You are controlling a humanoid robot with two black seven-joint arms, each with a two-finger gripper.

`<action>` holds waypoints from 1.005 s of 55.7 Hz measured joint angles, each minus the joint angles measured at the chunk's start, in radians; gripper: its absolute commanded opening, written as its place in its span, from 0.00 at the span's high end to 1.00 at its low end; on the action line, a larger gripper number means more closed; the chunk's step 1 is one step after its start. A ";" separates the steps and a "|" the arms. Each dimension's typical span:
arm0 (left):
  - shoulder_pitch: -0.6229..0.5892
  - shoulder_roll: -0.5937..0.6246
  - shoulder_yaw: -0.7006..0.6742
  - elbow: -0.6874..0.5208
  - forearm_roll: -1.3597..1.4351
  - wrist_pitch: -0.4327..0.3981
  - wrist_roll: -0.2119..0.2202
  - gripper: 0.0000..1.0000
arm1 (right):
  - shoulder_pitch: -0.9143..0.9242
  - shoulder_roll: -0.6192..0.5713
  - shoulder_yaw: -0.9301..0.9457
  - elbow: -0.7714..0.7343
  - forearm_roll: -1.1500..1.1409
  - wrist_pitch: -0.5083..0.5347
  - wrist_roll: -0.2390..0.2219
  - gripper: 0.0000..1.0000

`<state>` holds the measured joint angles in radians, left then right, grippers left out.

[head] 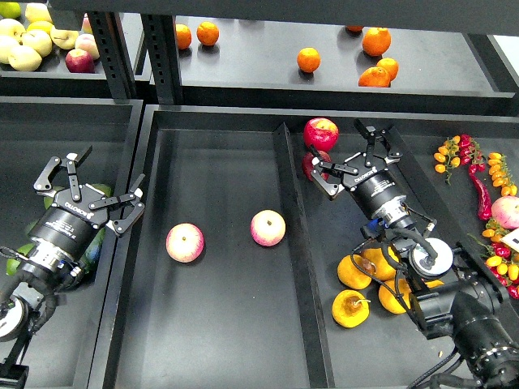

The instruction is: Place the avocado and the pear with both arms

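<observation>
We are reaching our left arm in from the lower left, its cylindrical wrist angling up and to the right over the left bin. Our left end effector (pixel 87 188) is spread wide, its pronged fingers splayed apart and pinching nothing. Directly beneath the wrist and just behind the end effector, green avocados (pixel 96 243) are lying in the bin, mostly hidden by the arm; we cannot tell which of them is the very dark one. To the right of this end effector, across the bin wall, two pink-yellow apples (pixel 185 242) (pixel 268 228) are resting apart in the middle tray (pixel 219 340).

We are stretching our right arm in from the lower right, the wrist tilting up and to the left, with its silver round joint (pixel 431 258) showing behind it. Our right end effector (pixel 347 160) is also spread, prongs open and holding nothing. Just beyond its fingertips, up and to the left, a red apple (pixel 321 133) is sitting against the divider, with a darker red fruit (pixel 314 164) touching or nearly touching the lower prong. Behind the end effector, below the wrist, the yellow-orange pears (pixel 351 309) are clustering together, one showing its brown stem patch. Oranges (pixel 308 59) are lying on the shelf farther beyond.
</observation>
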<state>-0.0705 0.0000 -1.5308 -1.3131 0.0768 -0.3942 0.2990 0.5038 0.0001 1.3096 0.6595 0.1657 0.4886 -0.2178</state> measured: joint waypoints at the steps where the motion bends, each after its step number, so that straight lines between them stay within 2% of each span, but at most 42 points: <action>1: 0.000 0.000 0.000 0.000 0.000 0.000 0.000 0.00 | -0.003 0.000 0.001 0.002 0.000 0.000 0.001 0.00; 38: 0.005 0.000 0.005 0.008 0.000 0.000 0.001 0.00 | -0.226 0.000 0.004 0.293 -0.008 0.000 0.003 0.00; 56: 0.021 0.000 0.009 0.000 0.000 0.000 0.002 0.00 | -0.287 0.000 0.006 0.360 -0.029 0.000 0.003 0.00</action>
<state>-0.0496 0.0000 -1.5218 -1.3126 0.0772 -0.3942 0.3007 0.2165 0.0000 1.3156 1.0197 0.1367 0.4887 -0.2149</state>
